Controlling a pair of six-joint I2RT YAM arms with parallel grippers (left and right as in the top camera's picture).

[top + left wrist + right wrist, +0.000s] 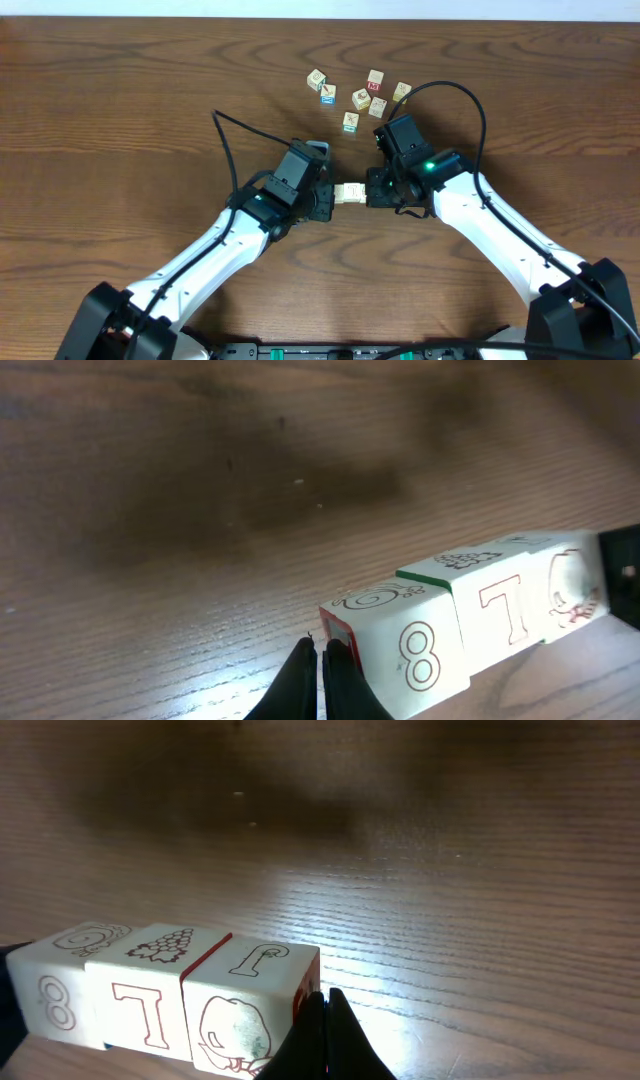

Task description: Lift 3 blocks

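Observation:
Three pale blocks form one tight row, squeezed end to end between my two grippers. The left gripper is shut and its tips press the red-edged end of the "8" block. After it come the "7" block and a third block. The right gripper is shut too, its tips against the end of the block with a drawn figure. The "7" block and "8" block follow. The row hangs well above the wood, with nothing between either gripper's fingers.
Several loose small cubes with coloured faces lie scattered at the back of the wooden table. A black cable loops off the left arm and another arcs over the right arm.

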